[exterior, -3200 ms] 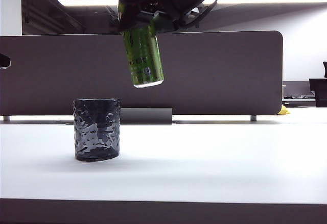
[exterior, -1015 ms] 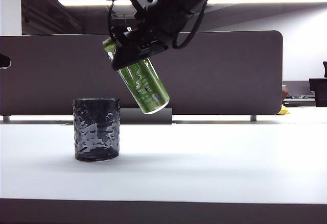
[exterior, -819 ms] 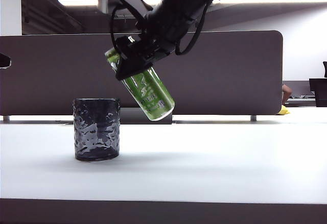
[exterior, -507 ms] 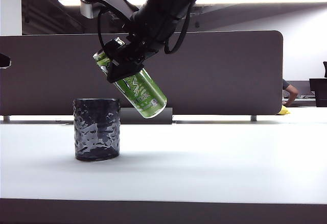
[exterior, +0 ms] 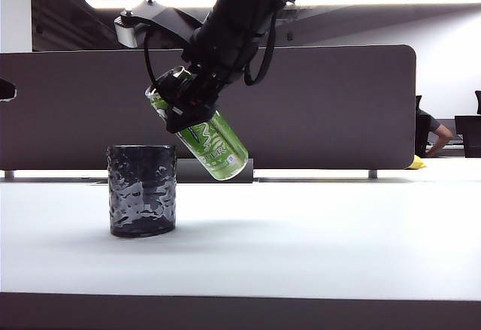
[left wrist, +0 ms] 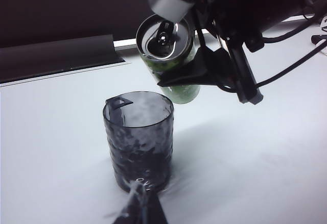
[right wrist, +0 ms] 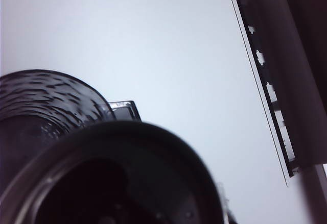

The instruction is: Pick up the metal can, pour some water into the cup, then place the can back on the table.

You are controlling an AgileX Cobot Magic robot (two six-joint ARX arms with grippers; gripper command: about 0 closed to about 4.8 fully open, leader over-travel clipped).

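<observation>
Since a second ago the can [exterior: 198, 134] has swung lower and leftward, tilting further, its open top now up beside the cup [exterior: 142, 190] rim; no water shows, so pouring looks about to start. Right tool [exterior: 183, 104] is clamped round the can's upper half, in the air. Left tool [left wrist: 140, 211] sits low over the counter [exterior: 316, 232] near the cup, clenched on nothing.

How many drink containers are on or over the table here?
2. The cup stands on the table; the can hangs tilted in the right gripper, above and just right of it.
</observation>
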